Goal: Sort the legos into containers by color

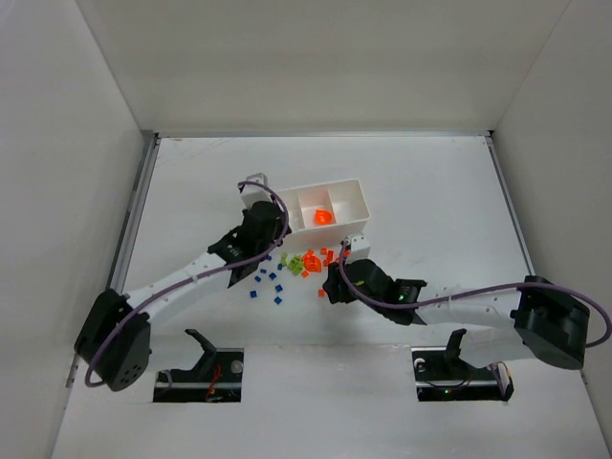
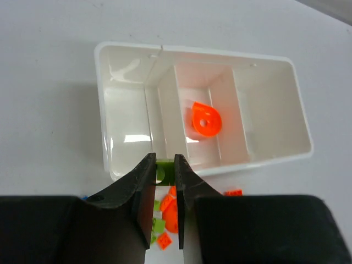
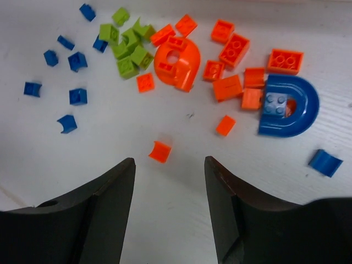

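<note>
We saw the left end effector [image 2: 164, 165] clamped on one lime green brick [image 2: 163, 170], its two fingers [image 2: 144, 179] nearly together with only that brick between them. It held the brick at the near wall of the white tray [image 2: 300, 118], about in line with the divider between the left and middle containers. Whether the brick was over the tray or just near of it we could not tell. In the middle container [image 2: 217, 146] lay one round orange piece [image 2: 206, 120]. The right end effector [image 3: 169, 165] stood partly open with nothing in it, over the surface [image 1: 430, 191] at the right side of the loose legos [image 1: 304, 260]. Just beyond its fingertips a small orange brick [image 3: 160, 151] lay alone on the surface, touching neither finger. The loose legos lay just near of the tray, between the two end effectors: small blue bricks [image 3: 71, 60] to the left, a clump of green ones [image 3: 129, 47] in the middle, and orange ones [image 3: 234, 60] to the right. Among the orange ones was an orange arch [image 3: 177, 63] with a small brick on it. To the right of them in the right wrist view lay a blue arch [image 3: 289, 104] with an orange brick just beside one end.
</note>
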